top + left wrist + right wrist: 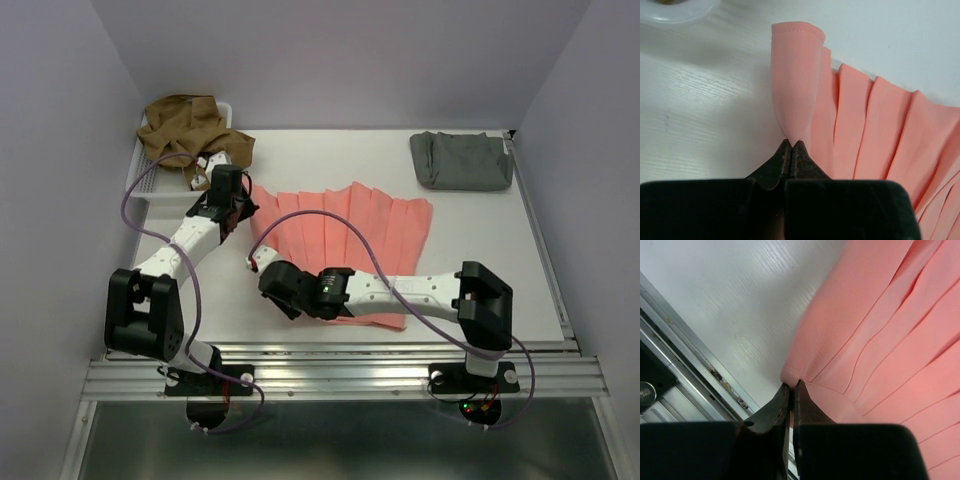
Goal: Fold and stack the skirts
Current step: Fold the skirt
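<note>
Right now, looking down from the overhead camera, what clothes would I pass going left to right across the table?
Left to right: olive-brown skirt, heaped in the white mesh basket → salmon-pink pleated skirt, spread out in the middle → grey skirt, folded at the far right.

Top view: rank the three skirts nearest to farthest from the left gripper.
1. salmon-pink skirt: mid-table, its corner pinched in the left gripper.
2. olive-brown skirt: far left, heaped on the basket.
3. grey skirt: folded, far-right corner.
</note>
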You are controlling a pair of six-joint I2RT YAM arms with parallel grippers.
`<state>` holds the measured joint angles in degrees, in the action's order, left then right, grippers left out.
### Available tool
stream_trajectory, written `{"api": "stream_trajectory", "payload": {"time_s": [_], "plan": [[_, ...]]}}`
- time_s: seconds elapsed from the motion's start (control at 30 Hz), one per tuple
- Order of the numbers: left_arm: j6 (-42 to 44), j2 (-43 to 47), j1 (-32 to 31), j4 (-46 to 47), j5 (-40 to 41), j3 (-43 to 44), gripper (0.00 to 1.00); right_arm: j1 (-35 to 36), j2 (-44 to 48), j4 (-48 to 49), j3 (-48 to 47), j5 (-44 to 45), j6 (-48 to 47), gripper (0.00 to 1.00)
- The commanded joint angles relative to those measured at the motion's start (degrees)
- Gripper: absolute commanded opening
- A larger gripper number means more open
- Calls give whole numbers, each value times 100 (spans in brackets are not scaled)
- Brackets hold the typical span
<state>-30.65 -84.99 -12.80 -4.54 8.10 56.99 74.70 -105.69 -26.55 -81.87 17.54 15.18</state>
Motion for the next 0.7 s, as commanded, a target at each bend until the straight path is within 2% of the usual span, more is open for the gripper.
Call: {"api": "stream_trajectory", "payload": {"time_s": [0.0, 0.1, 0.2, 0.43, 0.67], "plan": [[7, 439, 5, 93, 325, 136, 0, 63, 452, 308, 127, -286, 20, 1], [-19, 431, -56, 242, 113, 224, 0, 63, 610, 334, 197, -313, 81, 1], [7, 317, -214, 50, 323, 628, 0, 63, 988, 466, 363, -181, 222, 1], [121, 255, -1021, 14, 666, 1656, 0, -52, 1981, 738, 1180, 47, 617, 1], [349, -552, -1857, 32, 948, 2684, 0, -104, 2640, 730, 1875, 408, 1162, 1]]}}
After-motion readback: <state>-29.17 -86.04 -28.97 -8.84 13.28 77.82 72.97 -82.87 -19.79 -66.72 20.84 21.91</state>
